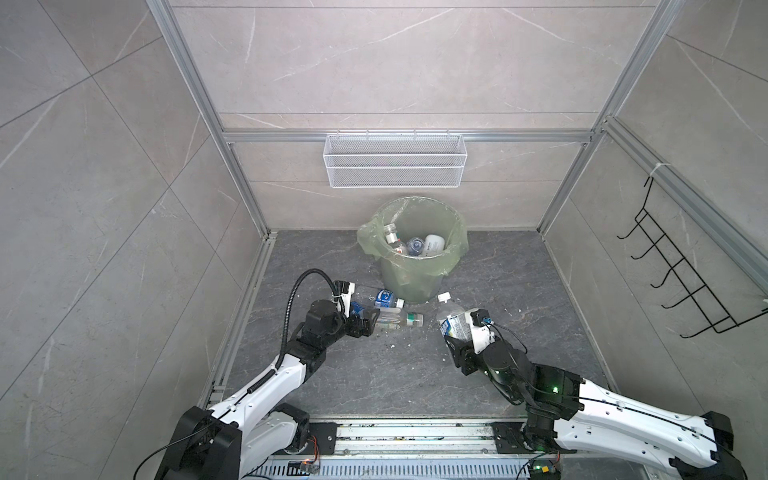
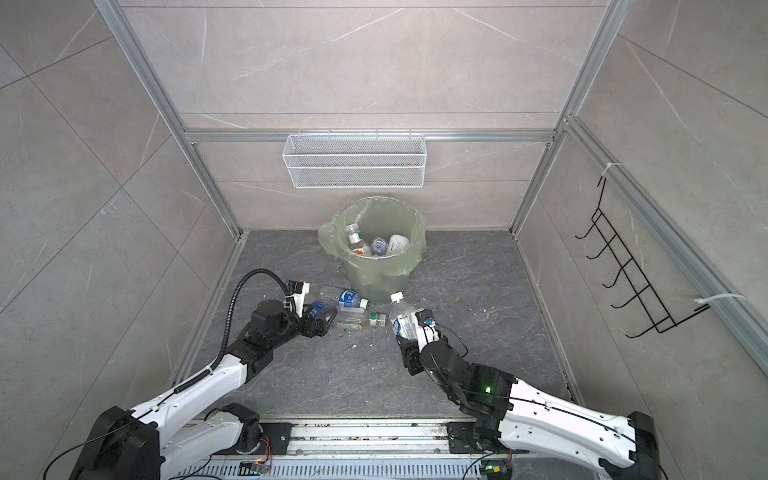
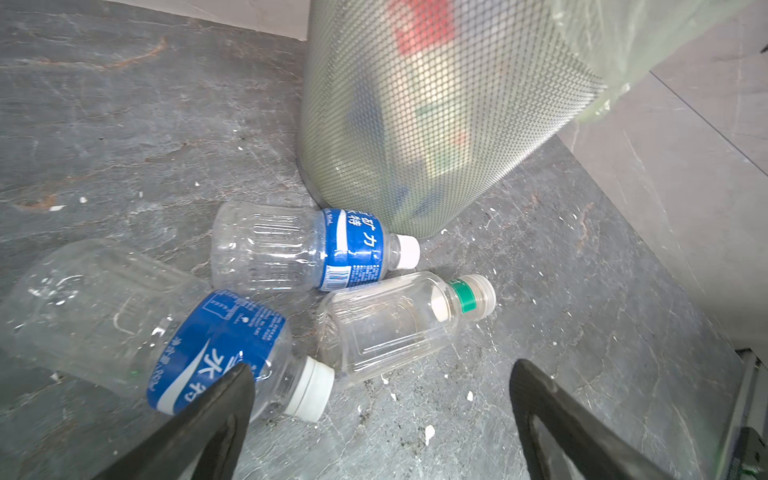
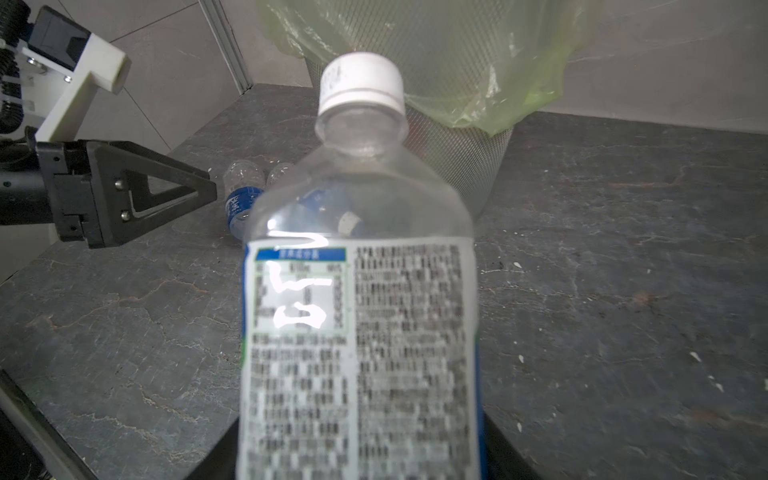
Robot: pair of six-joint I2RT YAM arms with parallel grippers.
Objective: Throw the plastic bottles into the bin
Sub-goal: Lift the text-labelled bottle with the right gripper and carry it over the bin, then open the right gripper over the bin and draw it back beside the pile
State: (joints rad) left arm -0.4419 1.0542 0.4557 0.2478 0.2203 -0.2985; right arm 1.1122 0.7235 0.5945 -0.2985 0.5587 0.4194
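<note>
Bottle (image 4: 357, 291) clamped in right end effector (image 1: 459, 327), short of bin (image 1: 415, 268); left end effector (image 3: 382, 368) spread wide.

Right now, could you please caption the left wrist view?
Open left gripper poised over three clear bottles lying beside the bin.

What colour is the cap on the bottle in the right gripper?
White: the held bottle has a white cap, clearest in the right wrist view.

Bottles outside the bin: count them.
4. On the floor by the bin: near blue bottle, far blue bottle, green-band bottle. The right gripper holds the fourth bottle. Others may be hidden.
</note>
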